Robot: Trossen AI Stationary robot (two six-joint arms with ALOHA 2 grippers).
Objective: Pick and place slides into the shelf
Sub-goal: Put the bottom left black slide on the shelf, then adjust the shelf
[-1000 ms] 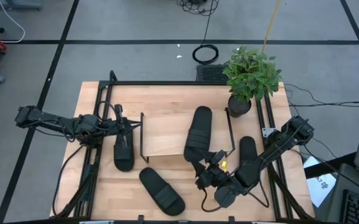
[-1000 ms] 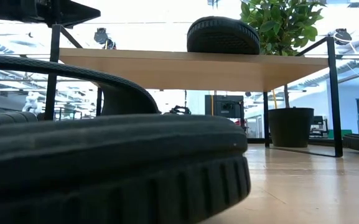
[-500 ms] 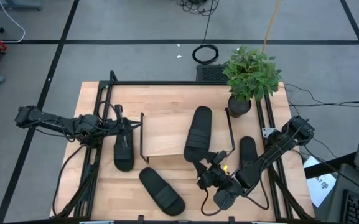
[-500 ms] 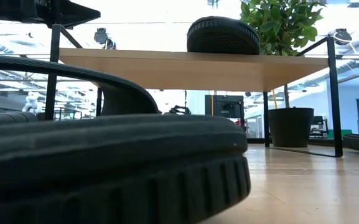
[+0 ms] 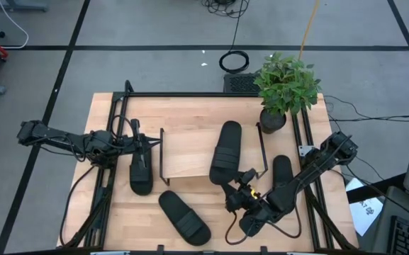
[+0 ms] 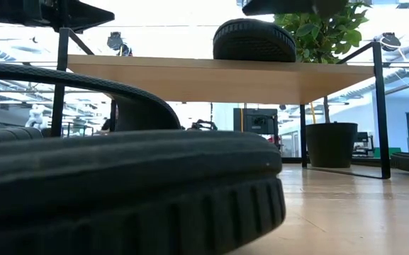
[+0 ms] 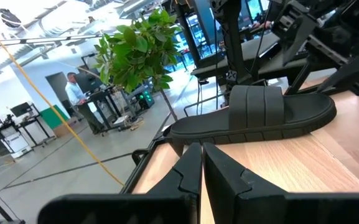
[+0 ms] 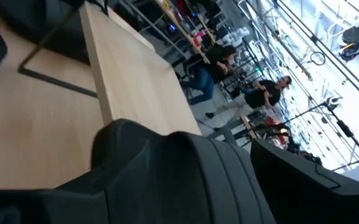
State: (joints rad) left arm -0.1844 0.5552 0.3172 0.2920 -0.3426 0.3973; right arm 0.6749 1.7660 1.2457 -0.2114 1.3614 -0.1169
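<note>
The shelf (image 5: 186,152) stands mid-table, and one black slide (image 5: 225,150) lies on its top board, also seen in the low view (image 6: 254,39) and the left wrist view (image 7: 254,115). A second slide (image 5: 140,173) lies left of the shelf, a third (image 5: 183,216) near the table's near edge, and a fourth (image 5: 282,173) to the right. My right gripper (image 5: 236,193) is open, just beyond the near end of the slide on the shelf. That slide's ribbed strap (image 8: 216,180) shows at the bottom of its wrist view. My left gripper (image 5: 145,145) (image 7: 201,165) is shut, over the left slide, and holds nothing.
A potted plant (image 5: 282,92) stands at the far right corner beside the shelf. Black rails (image 5: 112,163) run along both table sides. The near slide (image 6: 119,191) blocks the lower left of the low view. People show in the room beyond the table.
My right gripper has shifted slightly toward the shelf. A dark part of it now shows at the top of the low view, above the slide on the shelf. The slides and the left arm have kept still.
</note>
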